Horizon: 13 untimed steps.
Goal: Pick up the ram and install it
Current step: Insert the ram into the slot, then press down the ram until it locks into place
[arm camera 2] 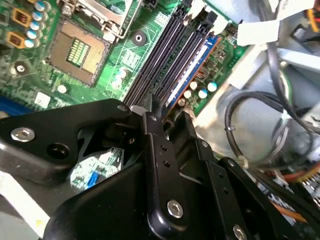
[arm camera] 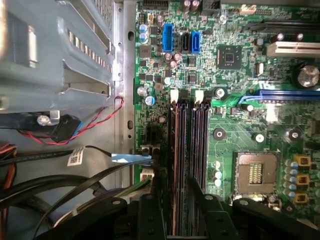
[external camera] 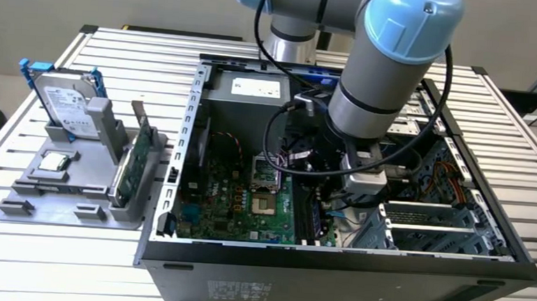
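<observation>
Inside the open computer case (external camera: 337, 259) on the desk (external camera: 75, 264), the hand (arm camera 2: 161, 116) hung over the memory slots (arm camera: 189, 150) at three o'clock of the processor socket (external camera: 263, 205), its fingers (arm camera 2: 150, 122) wide open, with no ram between them.

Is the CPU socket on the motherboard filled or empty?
Empty: in the first wrist view the CPU socket shows its bare contact grid, with no chip seated.

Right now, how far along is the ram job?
Approach looks done: the pincer sits inside the case, right above the memory slots. In hand: it does not hold the ram. Left: a ram stick stands in the outermost slot; whether seating remains is unclear.
</observation>
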Each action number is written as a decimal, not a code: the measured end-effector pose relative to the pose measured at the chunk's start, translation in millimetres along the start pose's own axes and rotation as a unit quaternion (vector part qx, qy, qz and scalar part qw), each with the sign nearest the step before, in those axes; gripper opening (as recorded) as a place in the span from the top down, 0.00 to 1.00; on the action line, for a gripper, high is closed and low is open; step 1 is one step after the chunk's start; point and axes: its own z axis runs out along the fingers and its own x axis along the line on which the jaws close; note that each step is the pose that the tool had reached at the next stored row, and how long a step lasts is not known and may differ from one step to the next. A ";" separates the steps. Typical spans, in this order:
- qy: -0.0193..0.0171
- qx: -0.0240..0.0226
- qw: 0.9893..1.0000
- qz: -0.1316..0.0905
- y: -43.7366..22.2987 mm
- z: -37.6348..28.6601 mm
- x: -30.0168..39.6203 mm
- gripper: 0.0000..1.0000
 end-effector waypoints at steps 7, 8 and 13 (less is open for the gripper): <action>0.000 0.000 1.000 0.000 -0.2 -21.6 -0.9 0.00; 0.000 0.000 1.000 0.000 -0.2 -24.0 -1.0 0.00; 0.000 0.000 1.000 0.000 -0.2 -25.4 -1.1 0.00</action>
